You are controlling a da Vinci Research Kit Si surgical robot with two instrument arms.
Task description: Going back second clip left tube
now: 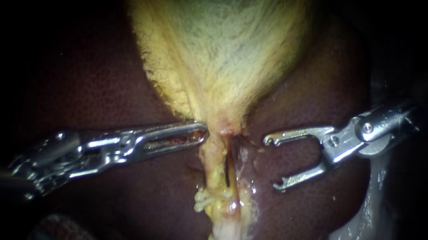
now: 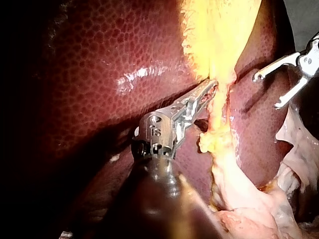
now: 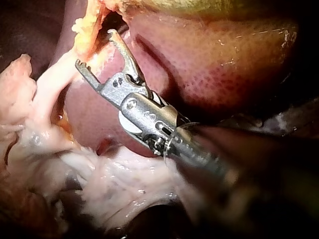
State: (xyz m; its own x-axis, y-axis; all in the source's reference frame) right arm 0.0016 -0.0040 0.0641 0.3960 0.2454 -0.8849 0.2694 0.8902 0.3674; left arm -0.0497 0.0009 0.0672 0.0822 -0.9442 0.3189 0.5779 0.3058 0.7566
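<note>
The yellow-green gallbladder [image 1: 219,45] narrows to a neck [image 1: 223,127] over the dark liver [image 1: 98,87]. Below the neck run two pale strands with a dark slit between them: the left tube [image 1: 212,164] and the right tube [image 1: 238,165]. I make out no clip on either. My left instrument [image 1: 202,133] [image 2: 213,87] has its long jaws together, pinching the neck's left edge. My right instrument [image 1: 271,163] [image 2: 266,91] [image 3: 94,48] stands to the right of the tubes, off the tissue. Its hooked jaws are wide open and hold nothing.
A yellow clump of fat [image 1: 206,199] clings to the left tube lower down. White stringy tissue [image 1: 226,238] [image 3: 114,184] lies beneath it. More pale, wet tissue [image 1: 368,214] sits under my right instrument's shaft. Liver surface [image 2: 114,74] surrounds both instruments.
</note>
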